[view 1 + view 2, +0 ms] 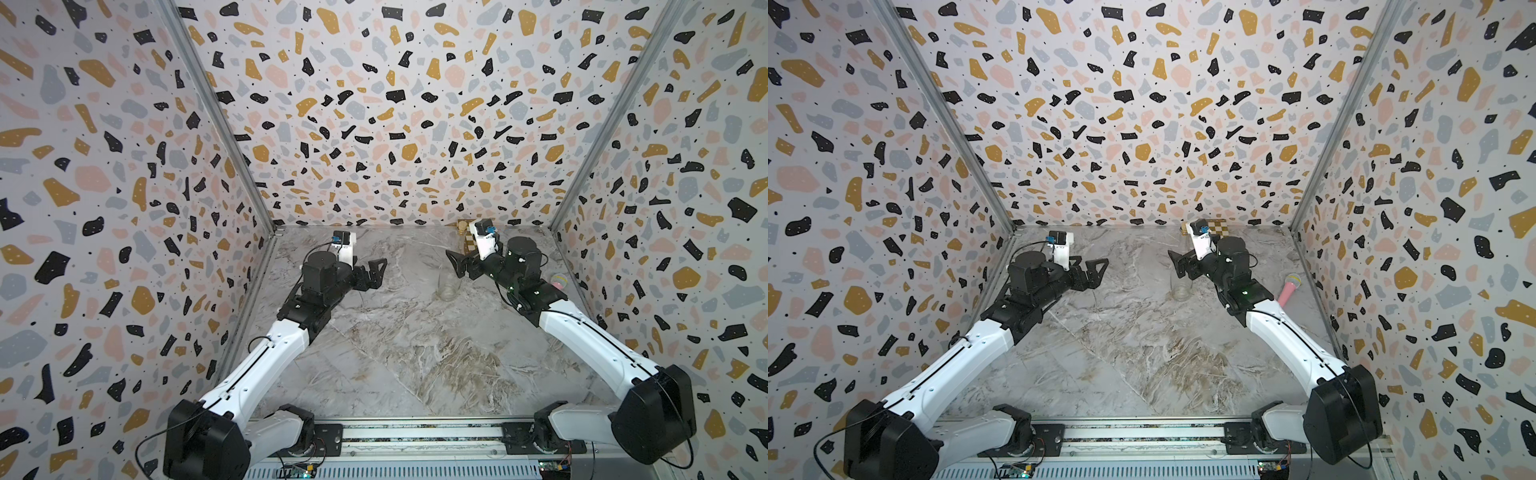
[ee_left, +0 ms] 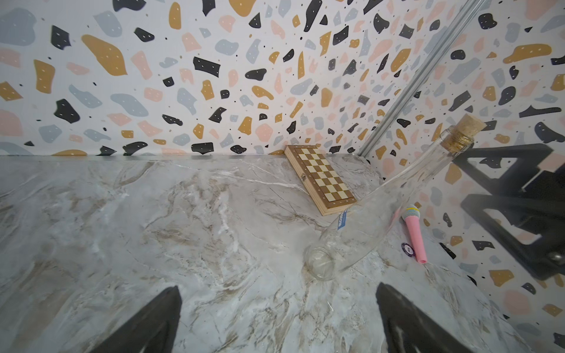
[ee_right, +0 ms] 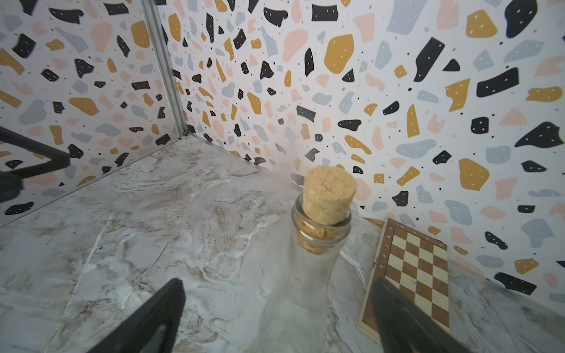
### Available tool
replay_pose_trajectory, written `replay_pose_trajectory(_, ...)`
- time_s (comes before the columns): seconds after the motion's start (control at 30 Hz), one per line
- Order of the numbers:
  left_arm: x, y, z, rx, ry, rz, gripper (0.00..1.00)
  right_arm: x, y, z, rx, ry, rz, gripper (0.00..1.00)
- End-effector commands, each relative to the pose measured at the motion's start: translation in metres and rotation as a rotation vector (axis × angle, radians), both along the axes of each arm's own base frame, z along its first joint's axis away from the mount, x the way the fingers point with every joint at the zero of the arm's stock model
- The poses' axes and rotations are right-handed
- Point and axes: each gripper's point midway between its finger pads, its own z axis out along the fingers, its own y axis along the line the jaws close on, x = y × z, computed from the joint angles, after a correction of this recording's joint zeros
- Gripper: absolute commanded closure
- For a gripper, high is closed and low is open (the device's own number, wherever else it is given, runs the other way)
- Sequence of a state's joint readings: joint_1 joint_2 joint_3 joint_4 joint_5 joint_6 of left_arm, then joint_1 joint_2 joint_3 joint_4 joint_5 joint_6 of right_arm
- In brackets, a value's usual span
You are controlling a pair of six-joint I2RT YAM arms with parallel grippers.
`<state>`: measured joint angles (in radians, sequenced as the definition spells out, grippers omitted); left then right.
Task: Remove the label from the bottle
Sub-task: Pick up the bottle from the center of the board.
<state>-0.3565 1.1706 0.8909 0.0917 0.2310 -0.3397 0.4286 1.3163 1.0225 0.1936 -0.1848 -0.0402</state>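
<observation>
The bottle (image 1: 449,286) is clear glass with a tan cork (image 3: 328,195) and stands upright on the marble table toward the back right. The label (image 2: 341,220), a small blue strip, is stuck low on the bottle's body (image 2: 363,226). My right gripper (image 3: 278,318) is open, both fingers still short of the bottle's neck (image 3: 305,275), neither touching the glass. In both top views it (image 1: 455,266) reaches in from the right at neck height. My left gripper (image 2: 276,318) is open and empty, left of the bottle and apart from it (image 1: 376,272).
A folded wooden chessboard (image 2: 321,180) lies against the back wall behind the bottle. A pink toy microphone (image 2: 414,232) and a small dark round disc (image 2: 407,247) lie by the right wall. Patterned walls close in the table on three sides.
</observation>
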Motion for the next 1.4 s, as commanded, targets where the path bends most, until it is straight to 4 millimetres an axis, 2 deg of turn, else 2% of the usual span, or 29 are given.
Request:
replay_pose_trajectory(0.0, 0.001, -0.012, 0.012, -0.054, -0.04, -0.033, 0.0, 0.008, -0.007, 0.032, 0.015, -0.097, -0.037, 0.03)
replay_pose_trajectory(0.23, 0.006, -0.011, 0.004, -0.046, -0.035, -0.018, 0.0, 0.024, -0.017, 0.029, 0.054, -0.108, -0.071, 0.07)
replay_pose_trajectory(0.5, 0.013, -0.018, -0.006, -0.061, 0.006, -0.03, 0.0, 0.042, -0.008, 0.023, 0.063, -0.109, -0.06, 0.14)
replay_pose_trajectory(0.77, 0.016, -0.018, -0.013, -0.072, 0.021, -0.011, 0.0, 0.051, -0.002, 0.022, 0.057, -0.111, -0.048, 0.35)
replay_pose_trajectory(0.97, 0.018, -0.019, -0.014, -0.085, 0.031, -0.01, 0.0, 0.049, 0.002, 0.021, 0.051, -0.107, -0.023, 0.53)
replay_pose_trajectory(1.13, 0.016, -0.017, -0.01, -0.073, 0.02, -0.006, 0.0, 0.042, 0.008, 0.024, 0.039, -0.109, 0.028, 0.62)
replay_pose_trajectory(1.23, 0.008, -0.015, -0.004, -0.042, -0.005, -0.026, 0.0, 0.033, 0.019, 0.028, 0.015, -0.113, 0.118, 0.65)
replay_pose_trajectory(1.37, -0.011, -0.015, 0.003, 0.021, -0.038, -0.089, 0.0, 0.015, 0.04, 0.035, -0.02, -0.097, 0.294, 0.8)
